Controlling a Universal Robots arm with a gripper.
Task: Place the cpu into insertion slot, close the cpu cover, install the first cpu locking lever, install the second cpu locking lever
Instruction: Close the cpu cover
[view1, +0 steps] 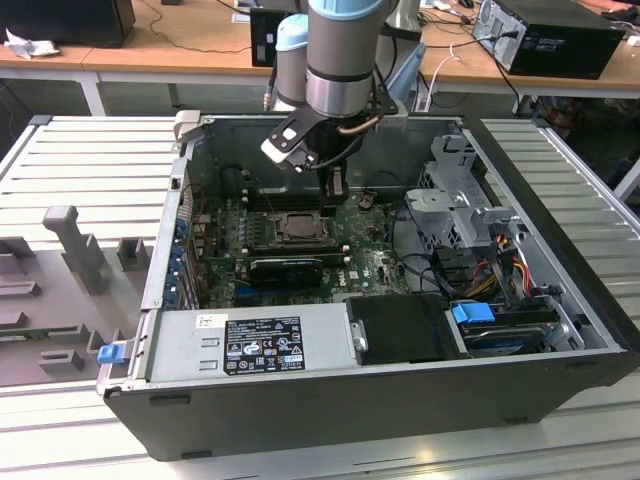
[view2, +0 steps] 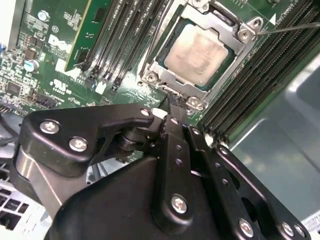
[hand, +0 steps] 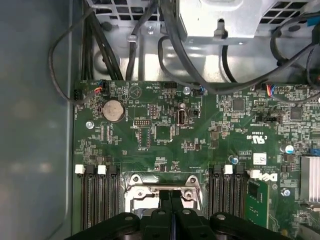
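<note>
Eyes on the cpu (view2: 197, 50): sits pale face up in the insertion slot (view1: 298, 226), with the cpu cover (view2: 230, 70) down flat around its edges. Gripper (view2: 175, 102) fingers pressed together, tip at the cover's rim, touching or just short, hard to call. Hemmed in by two banks of memory slots (view2: 125, 35), one per side, with one green memory module (view2: 87, 30) in one bank. One thin lever (view2: 285, 27) angling off a socket corner. Open board beyond, then one coin battery (hand: 113, 110) and cables (hand: 125, 45).

cpu (view2: 196, 54) in insertion slot (view2: 150, 76), cpu cover (view2: 234, 64) closed
</note>
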